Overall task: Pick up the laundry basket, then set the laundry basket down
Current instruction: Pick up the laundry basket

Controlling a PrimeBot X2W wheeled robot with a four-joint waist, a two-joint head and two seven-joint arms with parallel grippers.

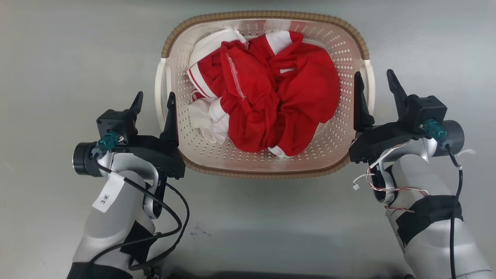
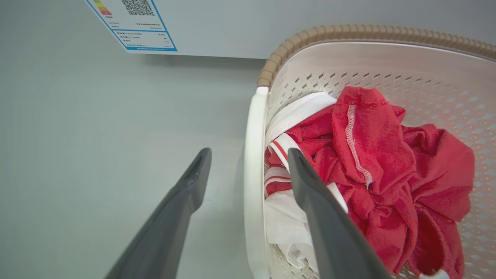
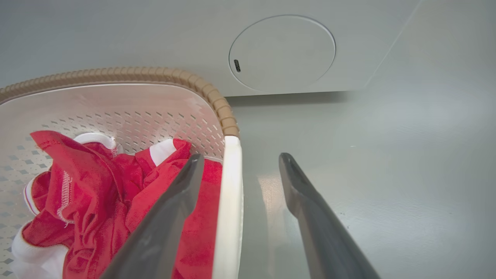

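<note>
Head view showed the basket resting flat on the grey floor at the robot's 12 o'clock, heaped with red and white clothes and not yet lifted. Each gripper stood wide open astride a side handle, which looked like the set-up for a level, two-armed lift. The left gripper was at the basket's 9 o'clock, one finger outside the left handle and one inside, above the clothes. The right gripper was at 3 o'clock, likewise astride the right handle. Wrist views showed gaps between fingers and handles, so neither gripper held anything. Whether the inner fingers brushed the clothes was unclear.
</note>
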